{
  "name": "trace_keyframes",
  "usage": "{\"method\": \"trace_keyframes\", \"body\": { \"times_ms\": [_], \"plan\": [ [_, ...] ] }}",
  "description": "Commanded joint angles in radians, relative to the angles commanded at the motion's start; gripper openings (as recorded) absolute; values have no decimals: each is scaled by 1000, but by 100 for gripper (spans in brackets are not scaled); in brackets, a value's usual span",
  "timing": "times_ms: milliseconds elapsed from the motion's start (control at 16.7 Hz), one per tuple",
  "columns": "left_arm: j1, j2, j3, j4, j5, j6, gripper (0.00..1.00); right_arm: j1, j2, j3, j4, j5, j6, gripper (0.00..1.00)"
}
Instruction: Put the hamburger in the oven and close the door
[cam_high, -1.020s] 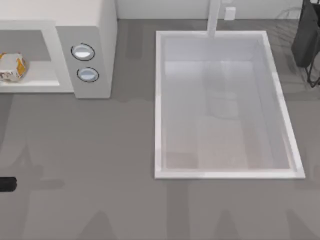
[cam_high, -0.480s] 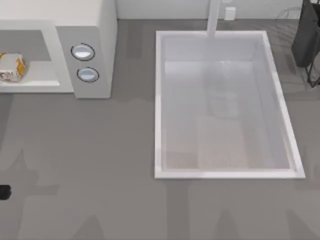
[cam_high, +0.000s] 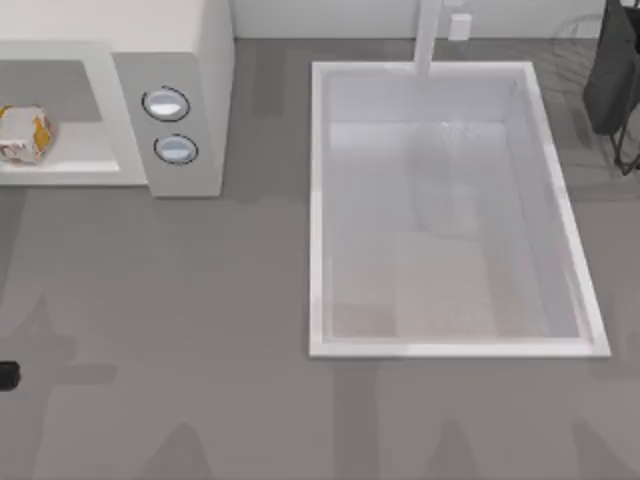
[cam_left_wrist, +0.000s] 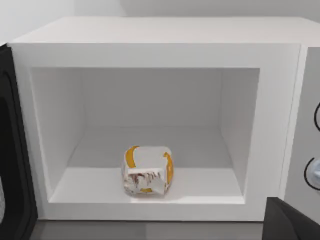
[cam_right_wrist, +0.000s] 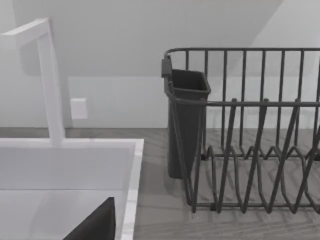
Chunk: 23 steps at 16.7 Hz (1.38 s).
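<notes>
Hamburger (cam_left_wrist: 147, 170) resting upright on floor of oven (cam_left_wrist: 155, 50), door (cam_left_wrist: 12, 150) swung open; left gripper (cam_high: 6, 376) at table's left edge, jaws' state impossible to tell

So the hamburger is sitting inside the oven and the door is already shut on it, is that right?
Not quite. The hamburger does sit inside the oven, on the cavity floor, but the door is open, not shut: the left wrist view looks straight into the open cavity with the door swung out beside it.
</notes>
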Motion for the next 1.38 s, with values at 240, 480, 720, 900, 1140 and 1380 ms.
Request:
{"method": "trace_keyframes", "body": {
  "times_ms": [240,480,720,900,1140,1380],
  "plan": [
    [17,169,-11,179,14,3,0,0,0,0,0,0,0,100],
    [12,213,-12,224,9,4,0,0,0,0,0,0,0,100],
    [26,206,-10,218,24,3,0,0,0,0,0,0,0,100],
    [115,181,-7,192,113,2,0,0,0,0,0,0,0,100],
    [276,130,-1,132,271,1,0,0,0,0,0,0,0,100],
    [389,83,6,78,387,0,0,0,0,0,0,0,0,100]
  ]
}}
